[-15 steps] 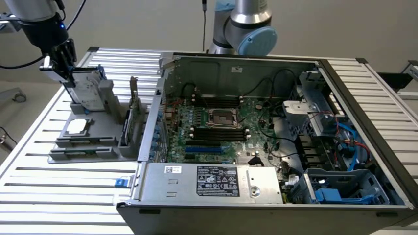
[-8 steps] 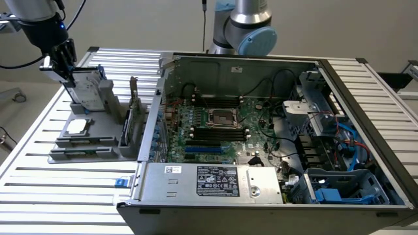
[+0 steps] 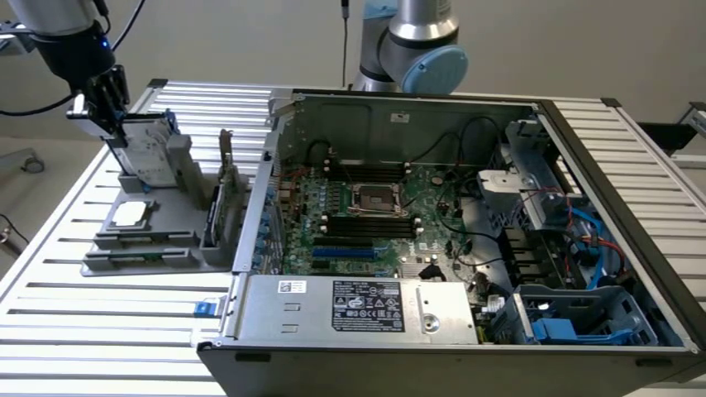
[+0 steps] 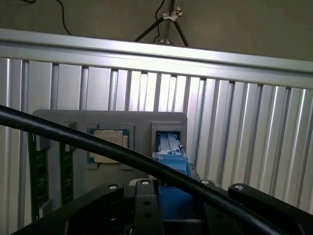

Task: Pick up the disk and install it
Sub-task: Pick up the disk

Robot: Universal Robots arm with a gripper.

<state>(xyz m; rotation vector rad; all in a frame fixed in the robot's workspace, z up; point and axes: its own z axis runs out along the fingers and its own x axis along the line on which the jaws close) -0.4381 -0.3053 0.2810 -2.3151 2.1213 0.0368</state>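
Note:
The disk (image 3: 149, 153) stands upright on edge at the far left of the exterior view, silver-grey with blue rails. It is over the back of the grey parts holder (image 3: 144, 244). My gripper (image 3: 111, 124) comes down on its upper end and is shut on it. In the wrist view the disk's blue rail (image 4: 171, 169) sits between the black fingers of my gripper (image 4: 173, 198). Beyond the rail is the holder's slot (image 4: 168, 139). Whether the disk's lower end still sits in that slot I cannot tell.
The holder also carries a small square silver chip (image 3: 131, 212), a thin dark upright card (image 3: 224, 194) and green memory sticks (image 4: 36, 171). The open computer case (image 3: 264, 190) fills the exterior view's right, with a blue drive bay (image 3: 584, 318) at its near corner. A black cable (image 4: 98, 147) crosses the wrist view.

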